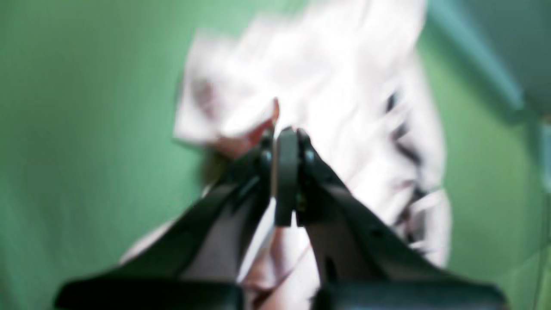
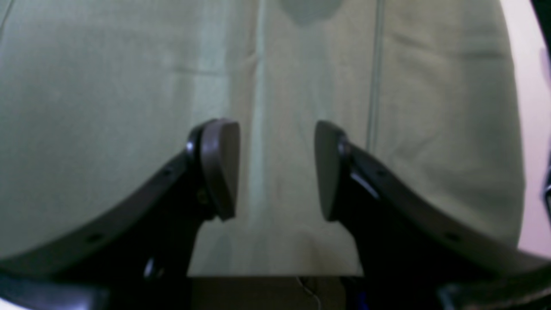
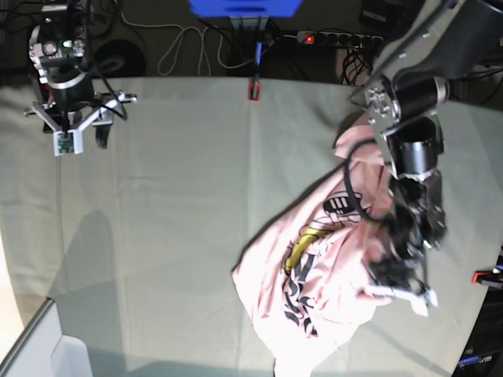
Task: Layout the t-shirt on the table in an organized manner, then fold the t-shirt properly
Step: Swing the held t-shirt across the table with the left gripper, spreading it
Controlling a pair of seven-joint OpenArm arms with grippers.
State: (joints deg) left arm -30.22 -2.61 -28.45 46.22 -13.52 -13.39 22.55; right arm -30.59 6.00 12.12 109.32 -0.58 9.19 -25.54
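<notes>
The left pincer (image 1: 286, 137) is clamped together on a fold of the shirt (image 3: 330, 259). From its tips the crumpled shirt spreads outward in the base view, long axis slanting from beside the arm down toward the near edge of the surface (image 3: 173, 204), black lettering on top. The right pincer (image 2: 275, 168) hovers well apart over bare cloth, jaws apart, holding nothing.

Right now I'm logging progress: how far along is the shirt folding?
Nothing looks finished: the t-shirt lies crumpled on the table, not spread flat. In hand: the left gripper is shut on a bunch of the shirt's cloth. The right gripper hangs open over bare table, away from the shirt. Flattening and every fold remain.
</notes>
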